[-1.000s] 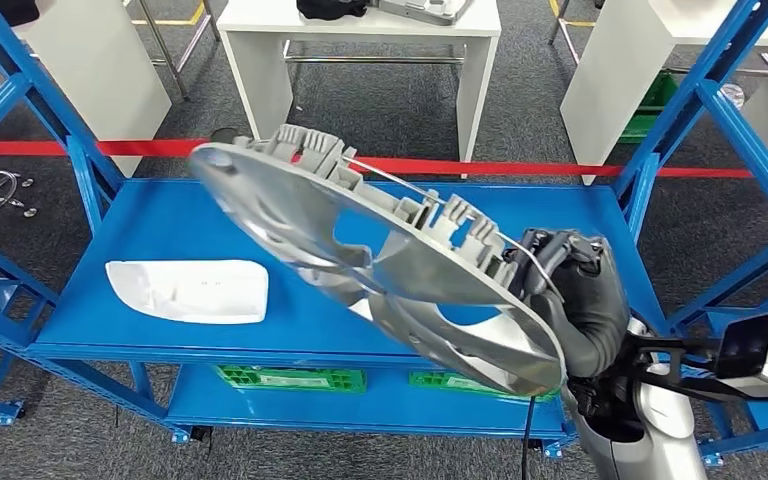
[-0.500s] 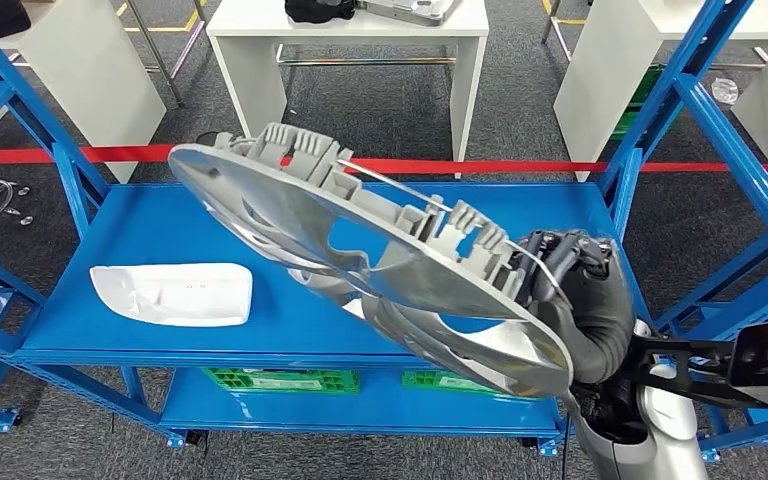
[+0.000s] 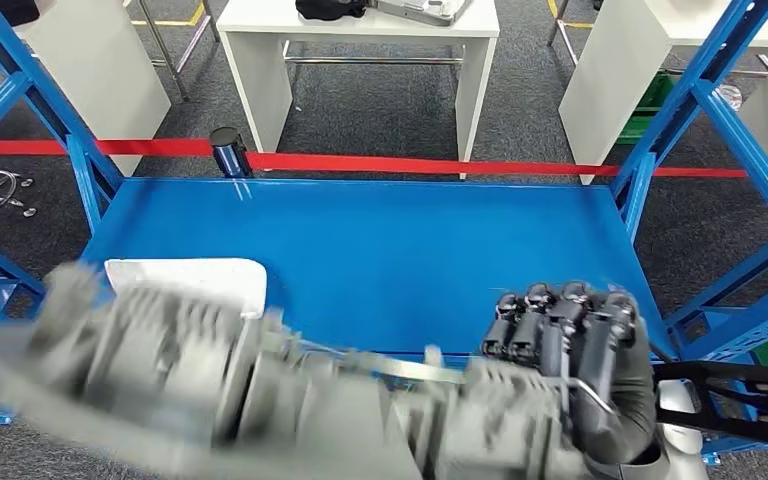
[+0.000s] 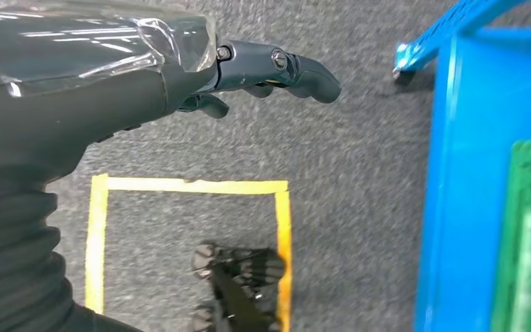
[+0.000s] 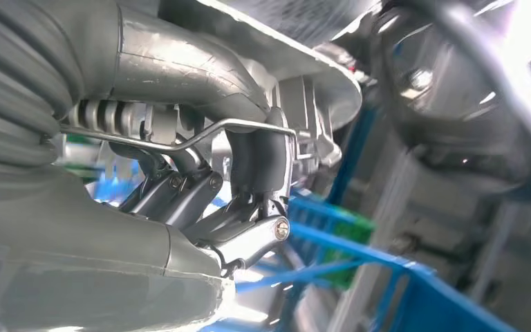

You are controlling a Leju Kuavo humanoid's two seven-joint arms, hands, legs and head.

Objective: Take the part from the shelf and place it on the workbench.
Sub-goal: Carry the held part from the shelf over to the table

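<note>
Right robot hand gripping blurred grey part, wire clasp in wrist view

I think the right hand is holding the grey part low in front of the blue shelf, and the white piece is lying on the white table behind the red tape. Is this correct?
Not fully. The head view shows the white piece lying on the blue shelf, near its front left side, not on the white table. The rest holds: the right hand grips the grey part low in front of the shelf.
</note>
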